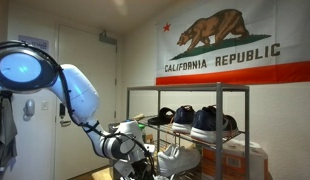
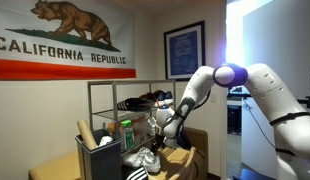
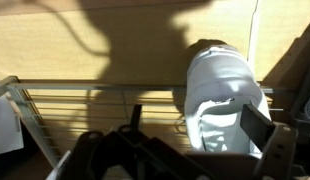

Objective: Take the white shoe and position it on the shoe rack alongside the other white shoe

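Observation:
A white shoe [image 3: 220, 90] lies on the thin rails of the shoe rack [image 3: 95, 105] in the wrist view, toe pointing away from me. My gripper [image 3: 195, 125] is open; its left finger stands clear to the shoe's left and its right finger overlaps the shoe's right edge. In the second exterior view the gripper [image 1: 143, 158] [image 2: 155, 135] hangs at the lower shelf of the rack [image 1: 185, 90] [image 2: 120, 84], next to a white shoe [image 1: 181, 158] [image 2: 145, 159]. I see only one white shoe clearly; a second one is hidden or cannot be told apart.
Dark white-soled sneakers [image 1: 210, 121] [image 2: 145, 102] sit on the rack's upper shelf. A dark bin [image 2: 100, 155] with a cardboard tube stands in front of the rack. A California flag [image 1: 230, 45] hangs on the wall behind. A door [image 1: 80, 50] is beside the arm.

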`<control>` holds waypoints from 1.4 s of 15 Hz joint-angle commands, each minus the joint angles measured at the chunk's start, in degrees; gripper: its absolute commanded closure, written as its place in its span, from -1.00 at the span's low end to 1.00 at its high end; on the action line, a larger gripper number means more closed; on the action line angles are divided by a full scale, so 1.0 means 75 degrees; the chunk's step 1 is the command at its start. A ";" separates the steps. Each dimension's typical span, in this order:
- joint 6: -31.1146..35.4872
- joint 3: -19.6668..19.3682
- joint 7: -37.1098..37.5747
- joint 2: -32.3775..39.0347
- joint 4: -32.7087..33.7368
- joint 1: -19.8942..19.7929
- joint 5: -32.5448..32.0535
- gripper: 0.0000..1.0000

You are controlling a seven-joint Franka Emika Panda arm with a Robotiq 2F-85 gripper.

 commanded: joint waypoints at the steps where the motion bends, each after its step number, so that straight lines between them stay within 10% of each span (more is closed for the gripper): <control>1: -0.0012 0.0007 -0.0024 0.0008 0.0007 -0.0016 0.0007 -1.00; 21: 0.0628 -0.0650 0.0677 0.0683 0.0321 0.0606 -0.0081 -1.00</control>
